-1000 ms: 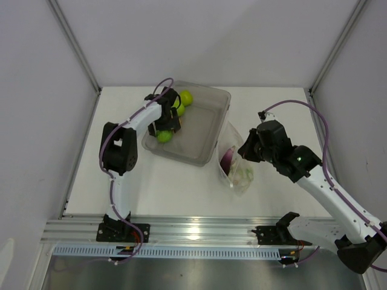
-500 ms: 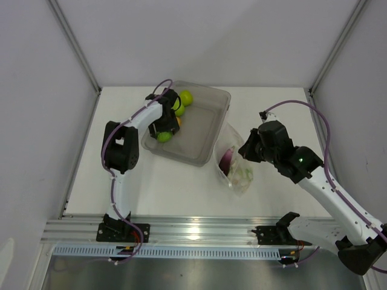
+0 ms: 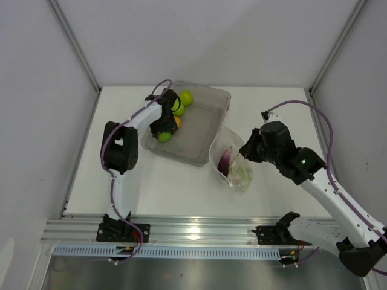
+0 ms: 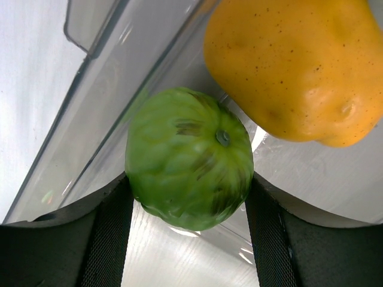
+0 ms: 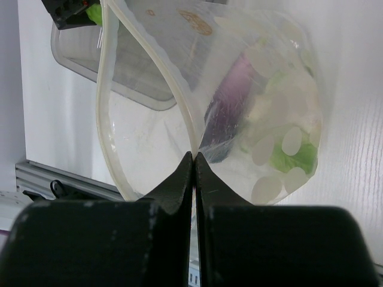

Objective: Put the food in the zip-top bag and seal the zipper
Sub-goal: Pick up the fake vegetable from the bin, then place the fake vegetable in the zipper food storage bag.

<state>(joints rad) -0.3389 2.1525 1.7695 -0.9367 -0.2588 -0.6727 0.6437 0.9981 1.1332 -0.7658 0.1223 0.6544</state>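
My left gripper (image 3: 163,130) is inside the grey tray (image 3: 208,96), its fingers (image 4: 108,233) pressed on both sides of a round green fruit (image 4: 188,158) that rests on the tray floor (image 3: 164,136). An orange fruit (image 4: 287,66) lies right beside it (image 3: 176,122). Two more green fruits (image 3: 186,97) sit at the tray's far left. My right gripper (image 5: 194,154) is shut on the mouth edge strip of the clear bag (image 5: 179,101), holding the mouth open. The bag (image 3: 231,163) holds the purple eggplant (image 5: 230,101) and the cauliflower (image 5: 287,143).
The tray's near right corner (image 3: 202,158) is close to the bag's open mouth. A metal rail (image 3: 193,232) runs along the near table edge. White walls and frame posts enclose the table on three sides.
The bag's mouth has spread wider and shifted a little left toward the tray. My left gripper has settled closer around the green fruit.
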